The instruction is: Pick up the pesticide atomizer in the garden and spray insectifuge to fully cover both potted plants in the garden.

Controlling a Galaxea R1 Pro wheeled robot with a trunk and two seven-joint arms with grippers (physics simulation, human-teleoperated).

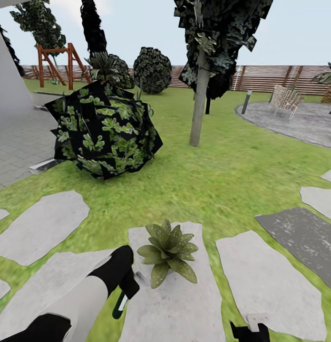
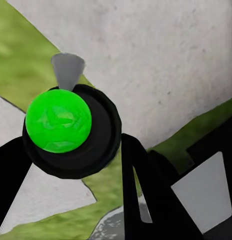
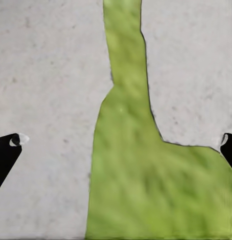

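The left gripper is clamped on the atomizer, so the pickup looks done and the spraying step is in hand. In the left wrist view the bottle reads as a round black body with a glossy bright-green cap and a small grey cone of a nozzle poking out past it, aimed over pale stone and grass.

In the head view the left arm reaches in from the lower left, and its gripper sits just beside the potted plant at lower centre. That plant is a low rosette of pointed, pale-speckled green leaves, standing on a flat, rough grey slab set in the lawn.

The right gripper hangs with its jaws wide apart over a grass seam between two slabs, holding nothing; its black tip peeks in at the bottom edge of the head view.

Next move, as I judge it: point the nozzle at the leaves and spray until the rosette is covered. A second plant is not in sight here, so it needs finding afterwards. A big dark-leaved bush sits at middle left, well apart.
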